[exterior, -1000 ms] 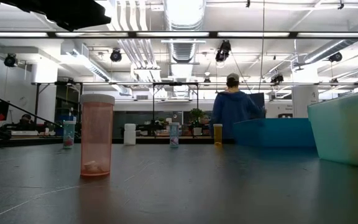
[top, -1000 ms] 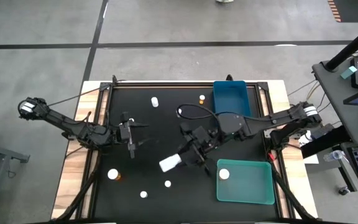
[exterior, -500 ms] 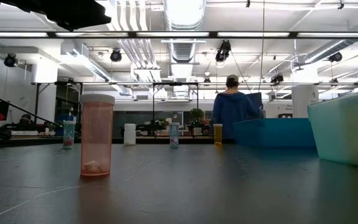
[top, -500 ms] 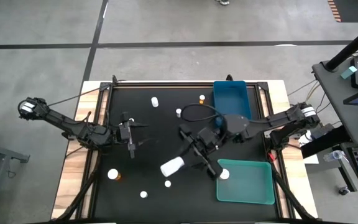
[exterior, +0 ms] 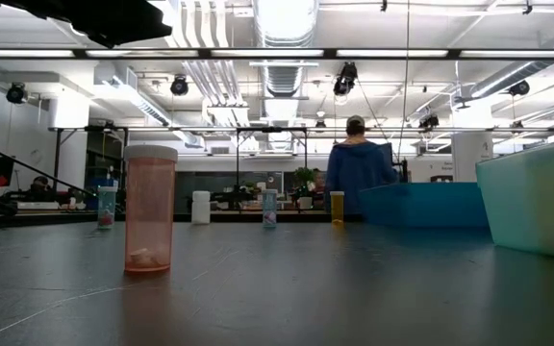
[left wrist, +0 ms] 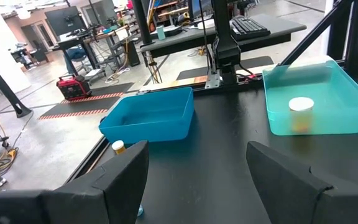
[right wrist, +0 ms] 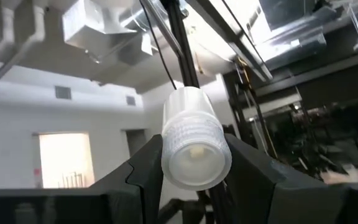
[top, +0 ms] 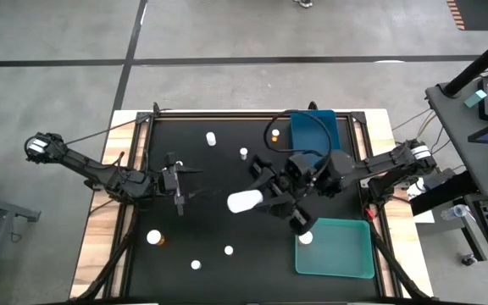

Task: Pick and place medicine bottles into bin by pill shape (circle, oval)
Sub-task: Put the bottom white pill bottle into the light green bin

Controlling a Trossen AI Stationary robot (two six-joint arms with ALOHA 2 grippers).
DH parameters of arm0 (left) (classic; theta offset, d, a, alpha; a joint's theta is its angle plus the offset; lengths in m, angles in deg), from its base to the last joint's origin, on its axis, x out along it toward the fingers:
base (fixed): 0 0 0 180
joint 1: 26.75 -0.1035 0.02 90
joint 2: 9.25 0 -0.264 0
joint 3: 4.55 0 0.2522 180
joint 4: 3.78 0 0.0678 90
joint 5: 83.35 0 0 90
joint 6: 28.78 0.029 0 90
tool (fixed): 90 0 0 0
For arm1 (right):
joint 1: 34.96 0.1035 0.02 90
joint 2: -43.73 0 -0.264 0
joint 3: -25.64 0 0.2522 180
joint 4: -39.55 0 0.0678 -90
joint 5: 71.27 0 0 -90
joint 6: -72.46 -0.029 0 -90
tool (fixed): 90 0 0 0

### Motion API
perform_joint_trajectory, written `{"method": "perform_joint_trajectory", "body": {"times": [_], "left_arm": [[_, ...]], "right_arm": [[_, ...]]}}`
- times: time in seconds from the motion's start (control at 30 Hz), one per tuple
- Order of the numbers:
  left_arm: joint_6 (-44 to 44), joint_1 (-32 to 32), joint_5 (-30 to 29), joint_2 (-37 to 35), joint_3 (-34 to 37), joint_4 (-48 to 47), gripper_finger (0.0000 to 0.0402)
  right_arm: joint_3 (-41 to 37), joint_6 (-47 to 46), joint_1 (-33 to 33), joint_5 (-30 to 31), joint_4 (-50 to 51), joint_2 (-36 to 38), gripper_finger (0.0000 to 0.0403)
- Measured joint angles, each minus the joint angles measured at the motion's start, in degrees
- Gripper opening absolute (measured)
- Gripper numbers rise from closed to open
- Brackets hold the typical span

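My right gripper (top: 259,202) is raised over the middle of the black table and is shut on a whitish translucent medicine bottle (top: 245,201). In the right wrist view the bottle (right wrist: 196,149) shows one round end with a pale pill behind it. My left gripper (top: 179,193) waits open at the table's left, touching nothing. More bottles stand upright on the table: three at the near left (top: 153,238) (top: 196,265) (top: 228,251) and three at the far side (top: 211,137) (top: 243,153). An amber bottle (exterior: 150,209) stands close in the low view. One bottle (top: 305,238) stands in the teal bin (top: 346,263). My right gripper pinches the bottle's round body (right wrist: 166,155) between its two fingers (right wrist: 143,171), one on each side. The fingers slant upward and the bottle lies along them, one end toward the wrist. The bottle is lifted clear of the table.
A blue bin (top: 314,140) sits at the far right, the teal bin at the near right. A black cable (top: 288,123) loops above the right arm. A person (exterior: 355,173) stands in the room beyond the table. Open tabletop lies between the two arms.
My right gripper has risen and tipped its fingers upward, still shut on the whitish bottle. The bottle has swung up with it and moved toward the table's far edge and slightly to the right.
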Motion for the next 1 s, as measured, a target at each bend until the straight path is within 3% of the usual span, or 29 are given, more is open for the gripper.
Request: {"method": "perform_joint_trajectory", "body": {"times": [0.3, 0.5, 0.77, 0.87, 1.0], "left_arm": [[0.0, 0.0, 0.0, 0.0, 0.0, 0.0, 0.0254], [0.1, 0.0, 0.0, 0.0, 0.0, 0.0, 0.0254], [0.0, 0.0, 0.0, 0.0, 0.0, 0.1, 0.0254], [0.0, 0.0, 0.0, 0.0, 0.0, 0.1, 0.0254], [0.0, 0.0, 0.0, 0.0, 0.0, 0.9, 0.0254]], "right_arm": [[0.0, 1.8, 0.4, -3.0, -3.4, 0.0, 0.0141], [0.0, 1.9, 0.3, -1.5, -1.1, 0.1, 0.0141], [3.3, 3.3, -4.8, 16.1, 34.4, 3.0, 0.0141], [7.7, 3.8, -8.2, 22.6, 52.0, 4.1, 0.0141], [14.8, 3.8, -14.3, 35.9, 79.6, 3.6, 0.0141]]}}
